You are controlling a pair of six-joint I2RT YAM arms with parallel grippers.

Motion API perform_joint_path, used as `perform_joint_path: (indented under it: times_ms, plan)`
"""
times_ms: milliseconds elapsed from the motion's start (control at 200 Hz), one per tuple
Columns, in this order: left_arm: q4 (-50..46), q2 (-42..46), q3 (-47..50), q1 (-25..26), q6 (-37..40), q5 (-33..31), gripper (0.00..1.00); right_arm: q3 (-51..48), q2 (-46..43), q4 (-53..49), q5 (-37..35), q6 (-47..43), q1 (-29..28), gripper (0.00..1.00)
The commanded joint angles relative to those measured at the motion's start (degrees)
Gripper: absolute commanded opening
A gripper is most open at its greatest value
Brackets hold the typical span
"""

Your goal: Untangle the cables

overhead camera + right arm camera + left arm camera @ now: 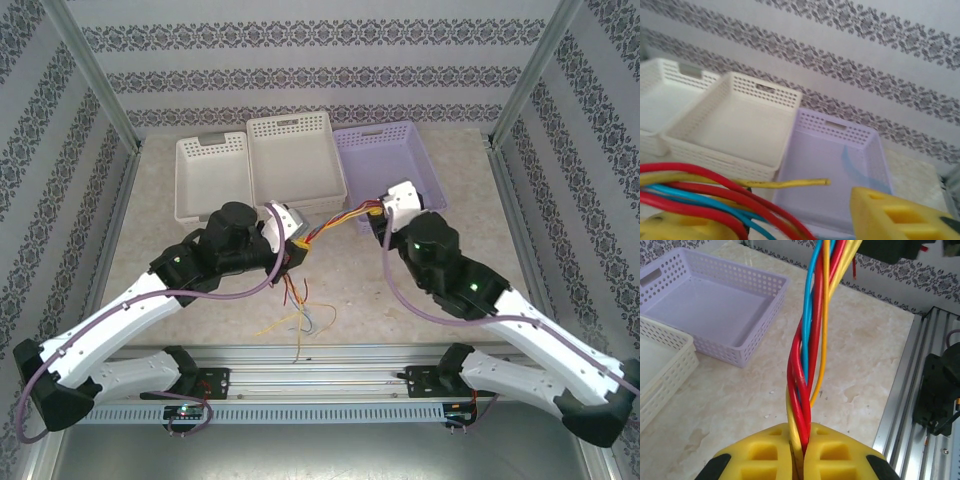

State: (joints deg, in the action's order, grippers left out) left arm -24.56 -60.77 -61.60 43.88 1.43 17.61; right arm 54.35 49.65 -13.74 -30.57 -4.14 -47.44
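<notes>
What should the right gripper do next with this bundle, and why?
Probably close the right gripper on the loose yellow end alone and draw it away: its jaws stand open, while the left gripper clamps the twisted cables.

The cables [807, 365] are cut off by the top edge of the left wrist view, and their lower ends hang out below the left end effector [799, 460]. From above, the loose ends [298, 322] can be told apart by colour.
</notes>
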Motion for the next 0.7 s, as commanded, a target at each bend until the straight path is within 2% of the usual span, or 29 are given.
perform_joint_path:
  times_ms: [0, 320, 550, 699]
  plan:
    - [-1.4, -0.3, 1.8, 0.5, -3.4, 0.8, 0.0, -2.1, -2.9, 0.1, 7.0, 5.8, 0.8, 0.59]
    - [1.5, -2.3, 1.7, -0.9, -7.5, 0.1, 0.0, -1.5, -9.9, -8.7, 9.7, 14.4, 1.3, 0.7]
    - [2.8, -5.9, 0.4, -3.6, -12.6, 2.9, 0.0, 3.0, -8.3, -19.7, 18.9, 22.7, 3.2, 0.73]
    - [1.6, -9.0, -1.1, -5.2, -14.8, 3.0, 0.0, 4.3, -8.7, -23.1, 23.3, 26.1, 5.2, 0.73]
